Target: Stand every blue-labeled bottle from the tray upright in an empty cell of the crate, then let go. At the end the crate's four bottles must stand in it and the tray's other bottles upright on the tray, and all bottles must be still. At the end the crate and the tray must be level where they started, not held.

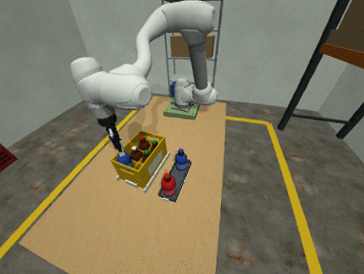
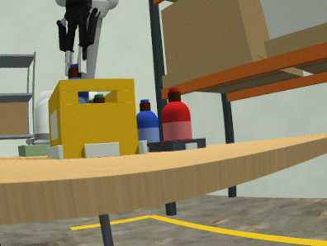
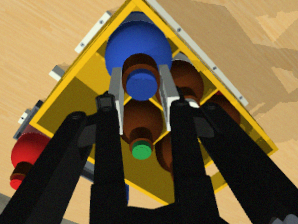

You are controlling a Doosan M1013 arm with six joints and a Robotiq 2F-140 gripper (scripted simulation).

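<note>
My gripper is shut on the neck of a blue-labeled bottle. The bottle hangs upright with its body down inside the near-left corner cell of the yellow crate. Brown bottles with coloured caps stand in four of the other cells. On the dark tray beside the crate stand a second blue-labeled bottle and a red-labeled bottle, both upright.
Crate and tray sit on a wooden table top. The arm's base stands at the far end. A metal shelf is behind it, and an orange rack with boxes is at the right.
</note>
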